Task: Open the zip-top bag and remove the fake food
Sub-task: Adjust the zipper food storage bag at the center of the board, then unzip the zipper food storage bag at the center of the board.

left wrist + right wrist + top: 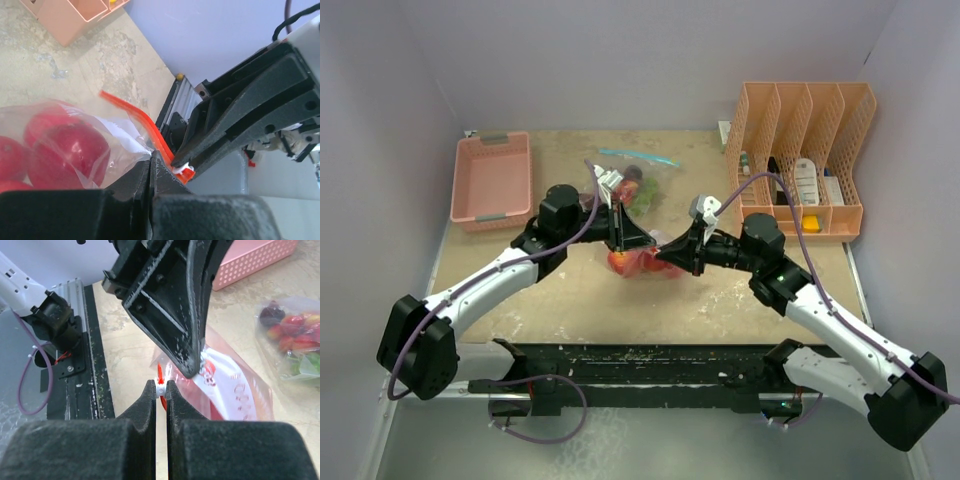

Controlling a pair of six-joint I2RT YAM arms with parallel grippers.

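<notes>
Arm bases at near edge of table [570,305]; both arms reach inward and meet mid-table over the zip-top bag [642,264].

Left gripper [150,159]: jaws closed flat on the clear film just below the mouth, next to the orange zip strip [136,114]; right gripper [160,386]: jaws pinched on the small white slider [160,388] at the strip's end; the two grips sit just beside each other.

Fake food [70,150]: round red balls bunched inside the bag, pressed against the film; bag not yet open. Cannot tell whether it hangs clear or rests on the table.

Handling, by judgement: film thin, soft and slick, so it will stretch and slide rather than resist; the load looks light, hollow plastic, and will roll once the mouth gapes. Best purchase is the stiffer zip strip and slider, not bare film; the film hold should stay close under the strip so a pull acts on the seal rather than the slack.

Beyond: second bag [642,188] of mixed red, green and dark pieces lies flat, apart from the first; pink basket [492,185] far left; orange organizer [800,108] far right.
</notes>
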